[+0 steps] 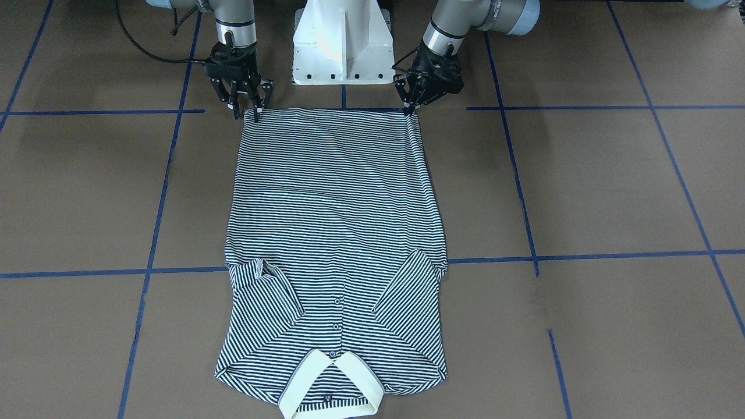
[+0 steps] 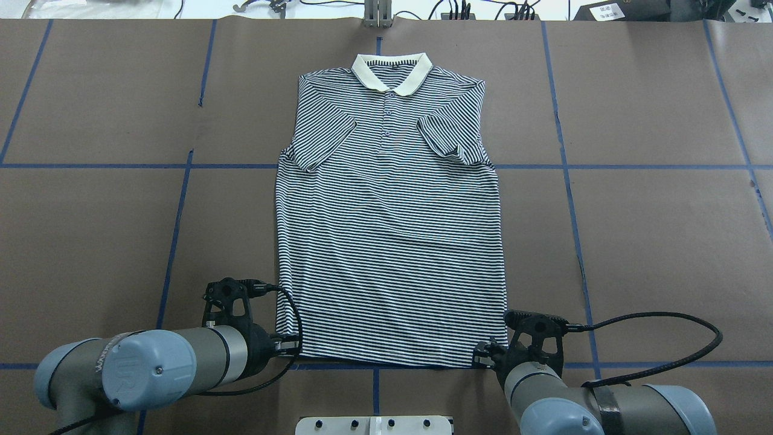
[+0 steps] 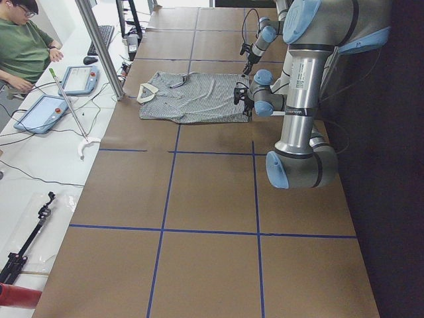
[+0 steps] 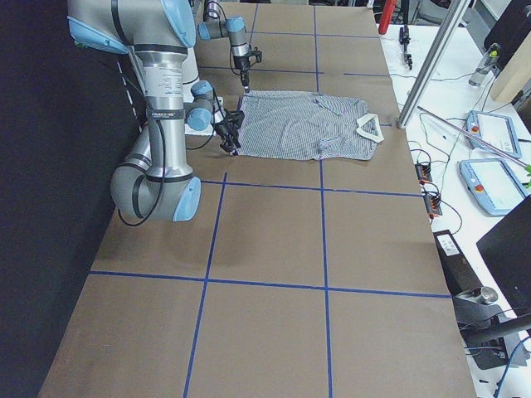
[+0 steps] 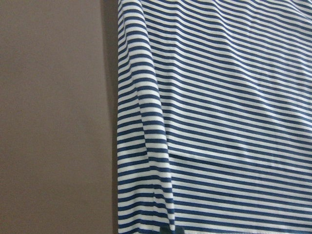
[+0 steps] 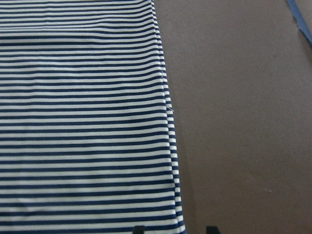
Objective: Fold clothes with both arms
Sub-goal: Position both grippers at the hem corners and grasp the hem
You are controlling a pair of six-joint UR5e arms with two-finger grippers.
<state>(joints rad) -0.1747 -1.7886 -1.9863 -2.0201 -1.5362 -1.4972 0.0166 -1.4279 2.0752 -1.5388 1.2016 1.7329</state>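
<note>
The polo shirt [image 2: 386, 241] lies flat on the bench [image 2: 634, 241], collar [image 2: 392, 67] at 12 o'clock, hem [image 2: 386, 361] at 6. The left hand [image 1: 411, 108] looks clenched on the hem's 7 o'clock corner. The right hand [image 1: 247, 110] is spread, straddling the 5 o'clock corner. It should close fully first. Then both corners should rise level and travel toward 12 together, keeping the hem taut.

A brown table [image 1: 611, 192] carries a grid of blue tape [image 1: 582, 256]; a white base [image 1: 342, 41] sits top centre. In the left side view, upper left, a person [image 3: 23, 46] (green shirt) sits by two pendants [image 3: 43, 112], a keyboard [image 3: 103, 40], a mouse [image 3: 91, 60] and a metal post [image 3: 99, 48].
</note>
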